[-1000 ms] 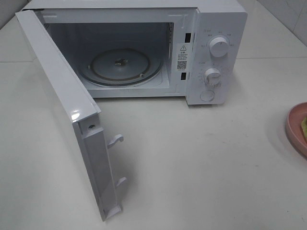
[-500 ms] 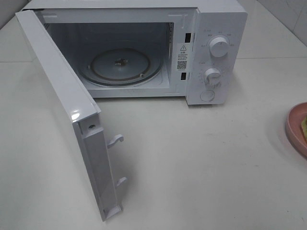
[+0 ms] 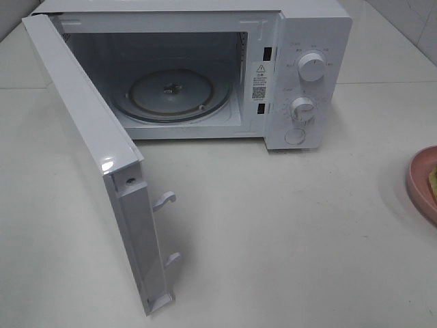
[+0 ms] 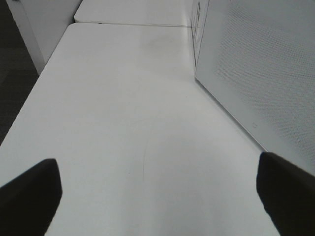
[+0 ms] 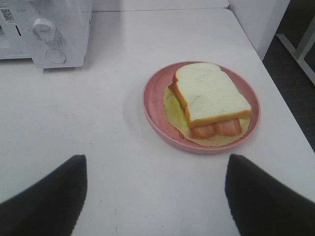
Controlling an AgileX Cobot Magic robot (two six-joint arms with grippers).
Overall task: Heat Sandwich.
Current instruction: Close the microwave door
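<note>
The sandwich (image 5: 209,96), white bread with a tan crust and orange-yellow filling, lies on a round pink plate (image 5: 153,105) on the white table. My right gripper (image 5: 156,189) hovers short of the plate, open, nothing between its dark fingers (image 5: 47,196). In the high view only the plate's edge (image 3: 420,179) shows at the far right. The white microwave (image 3: 311,41) stands at the back with its door (image 3: 89,143) swung wide and its glass turntable (image 3: 171,96) bare. My left gripper (image 4: 156,189) is open over bare table beside the door's outer face (image 4: 261,64).
The microwave's control panel carries two knobs (image 3: 312,67) and a round button (image 3: 295,136). The open door juts toward the front left. The table's edge and a dark floor lie past the plate (image 5: 295,93) and beside the left arm (image 4: 15,88).
</note>
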